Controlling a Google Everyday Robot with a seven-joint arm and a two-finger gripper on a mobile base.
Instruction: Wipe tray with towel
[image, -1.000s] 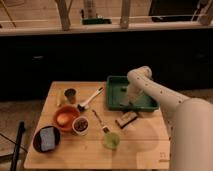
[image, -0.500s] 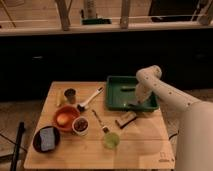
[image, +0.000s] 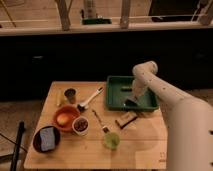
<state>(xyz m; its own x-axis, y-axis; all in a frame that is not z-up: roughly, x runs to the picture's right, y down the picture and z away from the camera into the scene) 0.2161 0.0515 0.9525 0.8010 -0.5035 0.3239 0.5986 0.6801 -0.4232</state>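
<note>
Starting left, your bench (image: 140, 152) carries one dark plate (image: 46, 139) near its left edge, one orange bowl (image: 65, 117) and one green cup (image: 111, 141) with bare wood around it. One tray (image: 117, 90) sits by the right edge. The pincer (image: 132, 102) is inside it, near the front rim; you cannot tell its grip.

We've got a wooden table (image: 145, 152). Back left is a dark cup (image: 70, 94), with a white-handled utensil (image: 90, 98) beside it. The orange bowl (image: 64, 118) touches a small bowl (image: 81, 125) of dark bits. A dark dish (image: 46, 139) sits front left and a green cup (image: 111, 140) near the front. A brown bar (image: 126, 120) lies just in front of the tray (image: 117, 87), where the gripper (image: 131, 101) sits.
</note>
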